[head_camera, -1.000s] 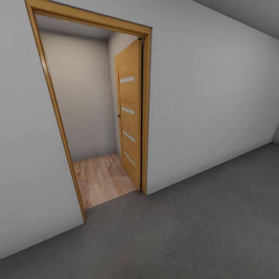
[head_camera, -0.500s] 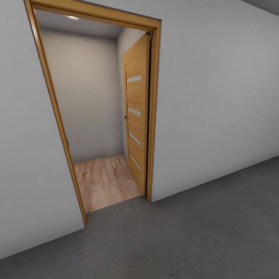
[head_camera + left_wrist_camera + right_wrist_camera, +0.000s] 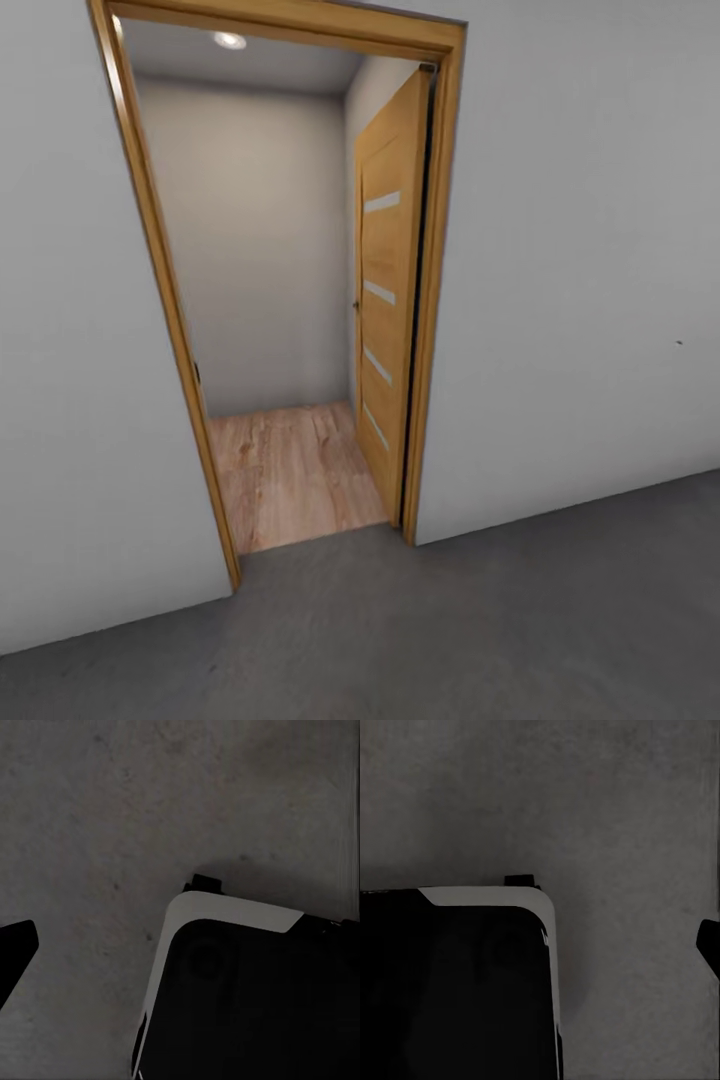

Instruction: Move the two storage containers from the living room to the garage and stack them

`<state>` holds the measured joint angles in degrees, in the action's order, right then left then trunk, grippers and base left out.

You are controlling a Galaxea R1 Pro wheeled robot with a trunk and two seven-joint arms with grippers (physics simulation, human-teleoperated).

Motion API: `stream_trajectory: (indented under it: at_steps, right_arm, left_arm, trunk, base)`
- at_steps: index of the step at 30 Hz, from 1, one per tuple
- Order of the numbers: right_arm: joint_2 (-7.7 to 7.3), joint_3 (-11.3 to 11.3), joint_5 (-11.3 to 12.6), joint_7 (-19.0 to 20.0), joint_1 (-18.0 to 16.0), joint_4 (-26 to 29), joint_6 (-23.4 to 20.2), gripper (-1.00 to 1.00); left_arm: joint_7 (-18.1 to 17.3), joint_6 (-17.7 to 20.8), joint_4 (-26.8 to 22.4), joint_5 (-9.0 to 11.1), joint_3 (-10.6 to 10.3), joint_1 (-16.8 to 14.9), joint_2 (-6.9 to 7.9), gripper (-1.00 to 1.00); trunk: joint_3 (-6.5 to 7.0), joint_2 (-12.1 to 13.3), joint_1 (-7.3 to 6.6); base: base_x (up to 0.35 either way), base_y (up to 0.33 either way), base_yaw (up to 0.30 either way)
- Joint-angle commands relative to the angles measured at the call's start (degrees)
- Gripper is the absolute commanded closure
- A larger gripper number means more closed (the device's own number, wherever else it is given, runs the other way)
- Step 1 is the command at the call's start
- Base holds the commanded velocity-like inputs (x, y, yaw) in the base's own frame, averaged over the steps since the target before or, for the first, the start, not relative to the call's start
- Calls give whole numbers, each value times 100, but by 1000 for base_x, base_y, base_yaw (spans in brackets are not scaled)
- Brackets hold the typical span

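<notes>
A wood-framed doorway (image 3: 300,290) is seen ahead from the garage's grey concrete floor (image 3: 520,620), with its door (image 3: 390,290) swung inward over light plank flooring (image 3: 290,475). The robot base (image 3: 247,997) is seen over concrete in both wrist views. Finger state cannot be told.

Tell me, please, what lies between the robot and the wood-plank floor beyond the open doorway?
In the head view, a bare stretch of dark grey concrete floor runs up to the doorway, where the wood-plank floor starts.
</notes>
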<state>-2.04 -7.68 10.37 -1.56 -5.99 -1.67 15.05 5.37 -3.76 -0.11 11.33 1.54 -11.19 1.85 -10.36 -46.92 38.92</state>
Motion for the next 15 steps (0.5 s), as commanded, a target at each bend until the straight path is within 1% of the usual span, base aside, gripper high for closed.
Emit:
stream_trajectory:
  at_steps: [1,4,15]
  right_arm:
    - [1,-49,53,-2,-7,-18,33,-100]
    - [1,-49,53,-2,-7,-18,33,-100]
    - [1,-66,18,8,-7,-18,25,-100]
  left_arm:
    - [6,-20,7,27,12,-6,-3,-100]
    - [7,-19,8,27,10,-6,-8,-100]
    - [3,-19,7,27,10,-6,-3,-100]
  trunk:
    - [-8,-6,4]
    - [-8,-6,4]
    - [-8,-6,4]
  base:
    - [300,-195,215]
    - [300,-195,104]
    - [300,-195,9]
